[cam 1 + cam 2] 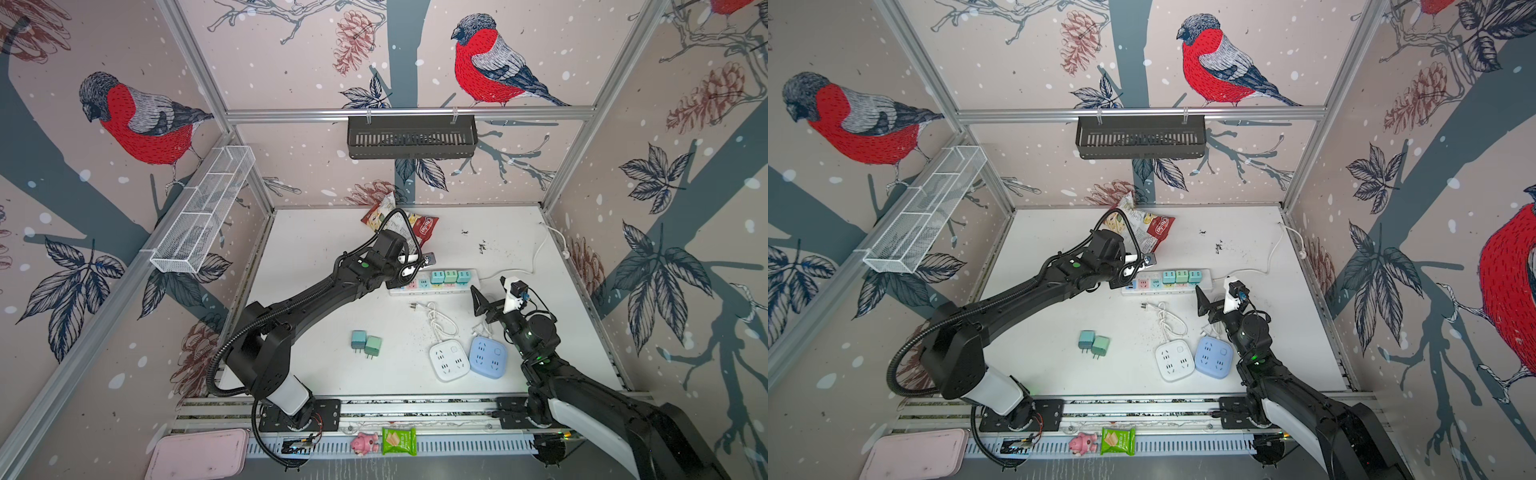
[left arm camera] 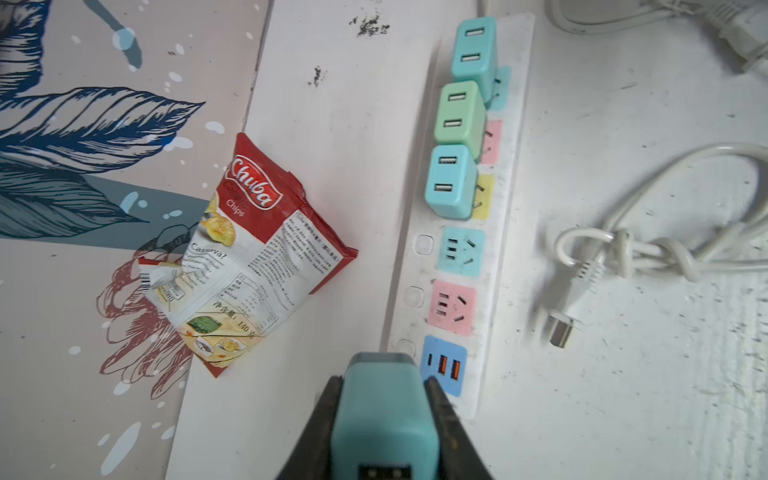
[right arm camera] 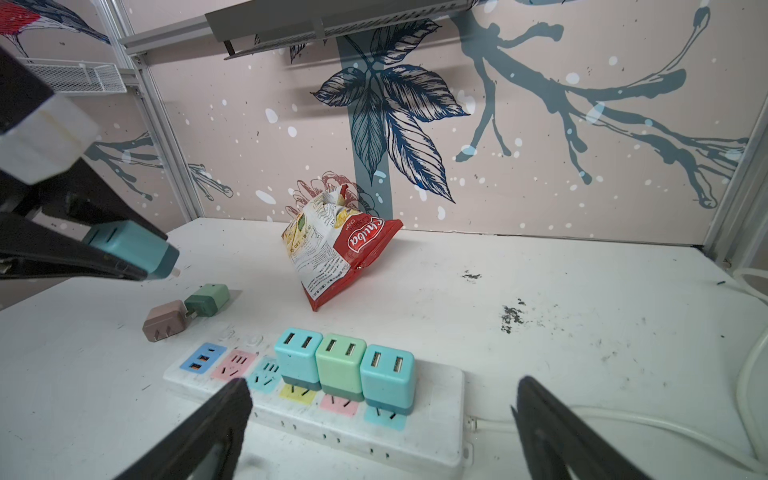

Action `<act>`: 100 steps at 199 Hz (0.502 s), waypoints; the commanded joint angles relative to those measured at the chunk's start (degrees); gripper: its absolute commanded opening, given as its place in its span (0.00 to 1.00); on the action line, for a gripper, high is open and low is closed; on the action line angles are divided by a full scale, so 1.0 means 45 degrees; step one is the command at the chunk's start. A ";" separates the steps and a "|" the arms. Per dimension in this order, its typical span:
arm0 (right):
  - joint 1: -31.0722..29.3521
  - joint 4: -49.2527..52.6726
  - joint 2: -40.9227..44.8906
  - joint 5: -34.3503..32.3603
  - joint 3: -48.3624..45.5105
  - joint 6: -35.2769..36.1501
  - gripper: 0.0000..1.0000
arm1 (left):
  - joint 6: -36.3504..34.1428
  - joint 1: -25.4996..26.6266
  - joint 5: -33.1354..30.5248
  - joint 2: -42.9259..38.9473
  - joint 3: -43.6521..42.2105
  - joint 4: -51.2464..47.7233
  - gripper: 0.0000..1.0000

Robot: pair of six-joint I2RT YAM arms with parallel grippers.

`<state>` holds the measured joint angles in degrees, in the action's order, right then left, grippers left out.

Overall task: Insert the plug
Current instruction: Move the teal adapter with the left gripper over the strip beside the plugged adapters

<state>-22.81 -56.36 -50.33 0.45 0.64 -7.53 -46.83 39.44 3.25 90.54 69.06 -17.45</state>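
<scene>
Hovering with teal plug clamped in your left gripper, right gripper jaws apart, you probably next align prongs over the power strip free pink socket.

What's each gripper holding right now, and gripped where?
Left gripper clamps the teal charger plug by its two side faces. Right gripper is open, holding nothing.

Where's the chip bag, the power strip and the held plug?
chip bag (image 3: 365, 241), right wrist view, red panel.
power strip (image 3: 440, 399), right wrist view, bare white end.
held plug (image 2: 382, 415), left wrist view, teal body.
</scene>
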 commanded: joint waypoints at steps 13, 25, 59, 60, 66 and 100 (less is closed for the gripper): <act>0.0048 -0.0632 -0.0010 -0.0002 0.0013 -0.0180 1.00 | -0.0983 -0.0013 0.0470 0.0646 0.0120 -0.0328 0.00; 0.0054 -0.0632 0.0003 0.0005 0.0015 -0.0182 1.00 | -0.0962 -0.0015 0.0470 0.0949 0.0310 -0.0503 0.00; 0.0092 -0.0665 0.0041 0.0051 -0.0032 -0.0200 1.00 | -0.0771 -0.0018 0.0768 0.1147 0.0346 -0.0526 0.00; 0.0090 -0.0662 0.0036 0.0044 -0.0039 -0.0201 1.00 | -0.0768 -0.0017 0.0775 0.1148 0.0332 -0.0502 0.00; 0.0100 -0.0680 0.0050 0.0056 -0.0037 -0.0201 1.00 | -0.0714 -0.0005 0.0846 0.1139 0.0268 -0.0396 0.00; 0.0109 -0.0704 0.0035 0.0153 -0.0027 -0.0185 1.00 | -0.0266 -0.0015 0.1147 0.1534 0.0280 0.0243 0.00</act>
<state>-22.35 -57.08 -50.22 0.64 0.62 -7.68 -49.45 39.44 6.13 96.07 69.97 -19.42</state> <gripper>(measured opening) 0.995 0.300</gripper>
